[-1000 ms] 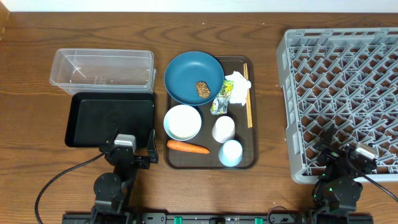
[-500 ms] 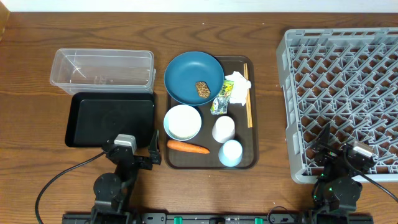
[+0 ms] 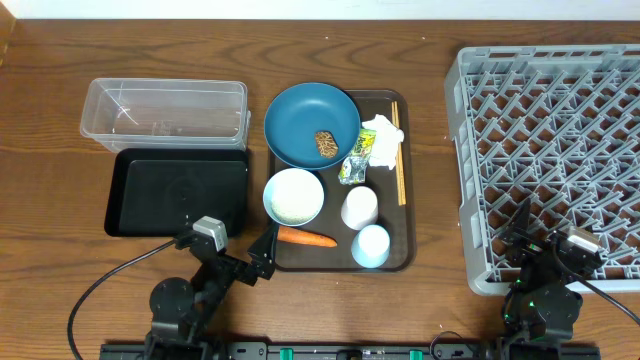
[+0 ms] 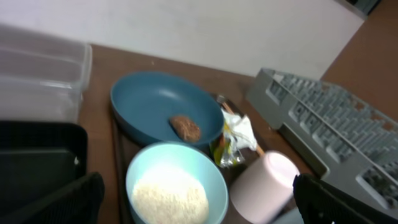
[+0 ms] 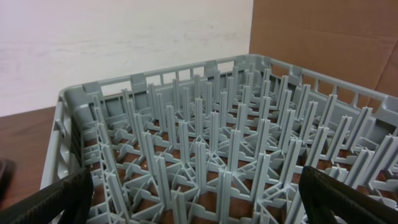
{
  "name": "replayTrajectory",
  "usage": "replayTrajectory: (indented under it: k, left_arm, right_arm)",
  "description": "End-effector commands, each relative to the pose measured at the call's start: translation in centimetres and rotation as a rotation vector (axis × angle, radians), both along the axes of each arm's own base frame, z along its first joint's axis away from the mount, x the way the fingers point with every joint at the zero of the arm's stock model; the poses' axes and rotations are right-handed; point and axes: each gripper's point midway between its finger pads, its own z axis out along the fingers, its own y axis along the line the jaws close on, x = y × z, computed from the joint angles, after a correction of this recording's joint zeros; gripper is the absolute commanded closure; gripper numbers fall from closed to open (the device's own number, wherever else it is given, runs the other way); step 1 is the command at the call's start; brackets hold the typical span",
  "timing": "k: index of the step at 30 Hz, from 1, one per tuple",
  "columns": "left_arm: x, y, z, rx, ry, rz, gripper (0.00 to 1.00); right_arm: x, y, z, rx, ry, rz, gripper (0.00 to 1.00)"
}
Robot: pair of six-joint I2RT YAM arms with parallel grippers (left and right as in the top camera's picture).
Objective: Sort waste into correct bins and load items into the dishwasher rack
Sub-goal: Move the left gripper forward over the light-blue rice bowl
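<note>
the left jaws stood released, spread wide and holding nothing, well above the surface (image 3: 60, 250) at the near-left corner of the brown serving tray (image 3: 386, 205). in the left wrist view the white bowl (image 4: 177, 186) lay straight ahead between the two fingers (image 4: 62, 202), close in and clear of both, with loose white rice (image 4: 169, 198) heaped inside it. one pale cup (image 4: 264, 185) lay just inside the right-hand finger, and from above a second cup (image 3: 371, 245) stood beside it, nearer the tray's front edge. beyond the bowl, further out from the jaws, sat the dark-blue plate (image 4: 165, 112) with the brown food lump (image 4: 185, 127) on it. ahead and to the right were the green-yellow wrapper (image 4: 227, 149) and the crumpled tissue (image 4: 244, 130); the chopsticks (image 3: 399, 155) lay past those. the orange carrot (image 3: 304, 237) lay just beside one fingertip; contact could not be told. the black tray (image 3: 178, 190) was off to the left of the jaws, with the clear tub (image 3: 165, 112) beyond it.

the right jaws were also spread wide and empty, at the near edge of the grey dishwasher rack (image 5: 205, 155). its pegs and walls filled the space ahead of and between the fingers, and no dish showed in it.
</note>
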Motion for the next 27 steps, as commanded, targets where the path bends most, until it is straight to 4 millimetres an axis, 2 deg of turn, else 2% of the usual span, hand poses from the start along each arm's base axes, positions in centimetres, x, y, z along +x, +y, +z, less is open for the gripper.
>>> replayTrajectory:
  k: [1,3,6,12,15,17,19,23,27]
  left_arm:
    - [-0.3,0.8,0.4,-0.008,0.051,0.05,0.02]
    - [-0.3,2.1,1.3,0.021,0.067,0.121,0.02]
    - [-0.5,2.9,3.0,0.073,0.082,0.157,0.02]
    - [0.1,3.0,4.4,0.115,0.261,0.16,0.02]
    - [1.0,1.3,6.0,0.096,0.319,0.074,0.02]
    - [1.2,-0.9,8.1,0.051,0.31,-0.056,0.02]
    - [1.5,-1.8,9.7,0.032,0.29,-0.106,0.02]
    - [1.9,-2.0,11.3,0.031,0.309,-0.115,0.02]
    - [2.0,-1.2,11.4,0.063,0.395,-0.064,0.02]
  right_arm:
    - [0.0,0.2,0.0,-0.001,0.01,0.016,0.01]
    - [0.0,0.2,0.0,-0.001,0.01,0.016,0.01]
    - [0.0,0.2,0.0,-0.001,0.01,0.016,0.01]
    - [0.0,0.2,0.0,-0.001,0.01,0.016,0.01]
    - [0.0,0.2,0.0,-0.001,0.01,0.016,0.01]
    - [0.0,0.2,0.0,-0.001,0.01,0.016,0.01]
    - [0.0,0.2,0.0,-0.001,0.01,0.016,0.01]
    - [0.0,0.2,0.0,-0.001,0.01,0.016,0.01]
    - [0.0,0.2,0.0,-0.001,0.01,0.016,0.01]
